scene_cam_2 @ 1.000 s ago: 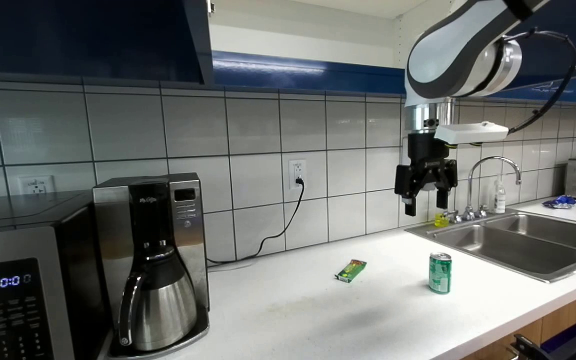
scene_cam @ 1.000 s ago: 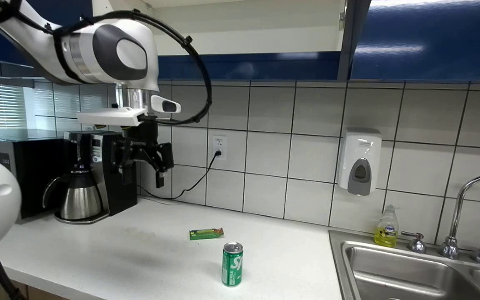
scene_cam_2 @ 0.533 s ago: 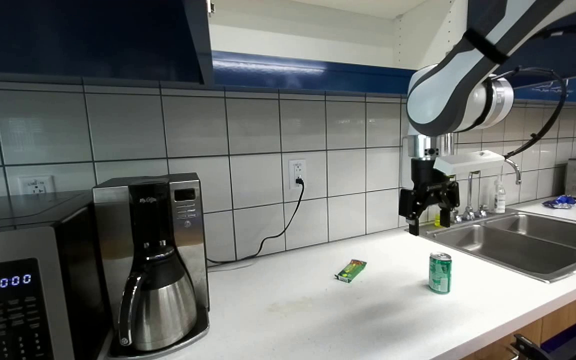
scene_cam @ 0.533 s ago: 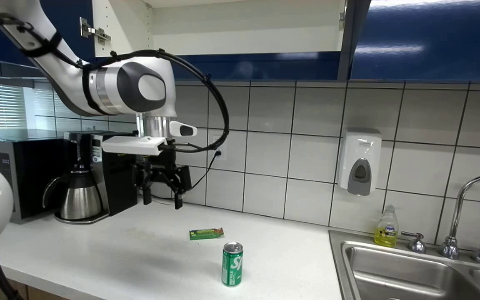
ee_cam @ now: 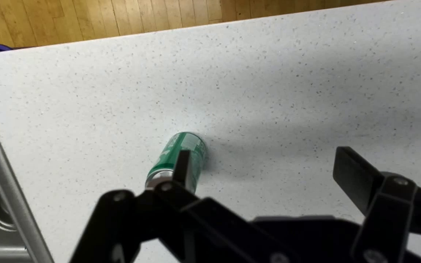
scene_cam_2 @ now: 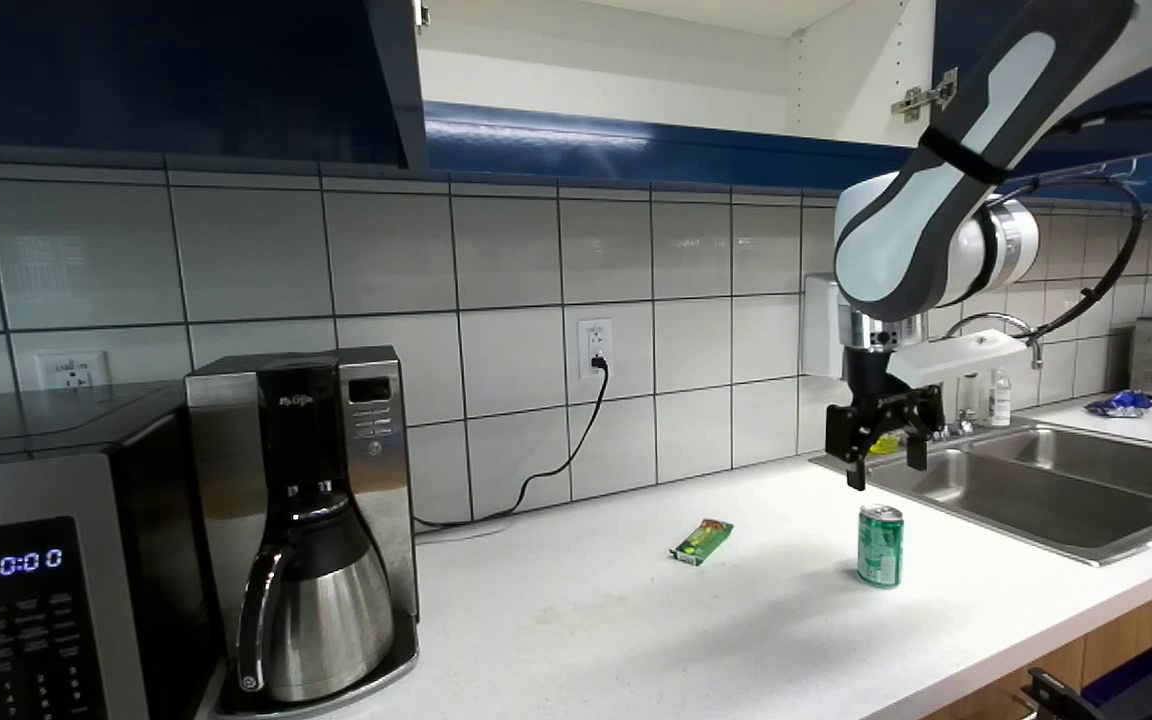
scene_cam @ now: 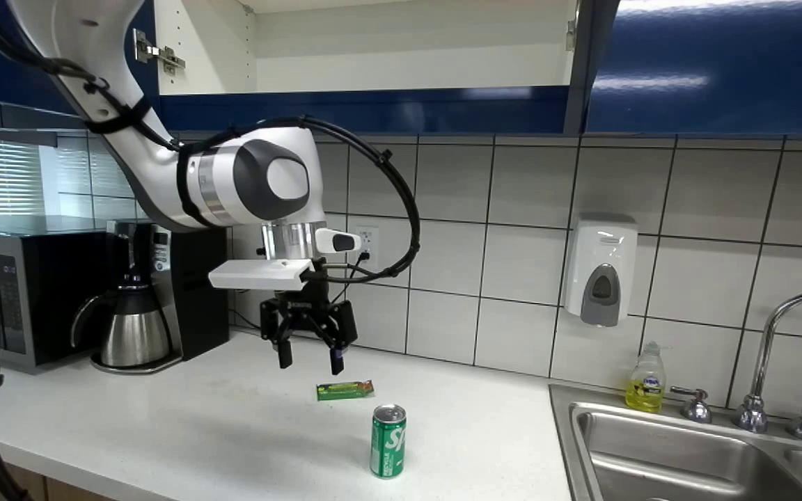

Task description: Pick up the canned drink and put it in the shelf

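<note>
The canned drink is a small green can with a silvery top, upright on the white counter in both exterior views (scene_cam: 388,447) (scene_cam_2: 880,548). My gripper (scene_cam: 310,358) is open and empty, above the counter and higher than the can; it also shows in an exterior view (scene_cam_2: 886,468). In the wrist view the can (ee_cam: 170,156) lies behind the left finger, which hides part of it; the open jaws (ee_cam: 265,160) have only counter between them. The shelf is the pale open cabinet above the counter, with a blue lower edge, in both exterior views (scene_cam: 408,59) (scene_cam_2: 606,75).
A flat green packet (scene_cam: 345,390) lies on the counter behind the can. A steel sink (scene_cam: 569,438) with a faucet (scene_cam: 766,348) is beside it. A coffee maker (scene_cam_2: 301,480) and microwave (scene_cam_2: 26,560) stand at the opposite end. A soap dispenser (scene_cam: 601,271) hangs on the tiles.
The arm and open gripper have come down, moving right in both exterior views, closer to the can. The cabinet's inner side and hinge are now uncovered. The can has not moved.
</note>
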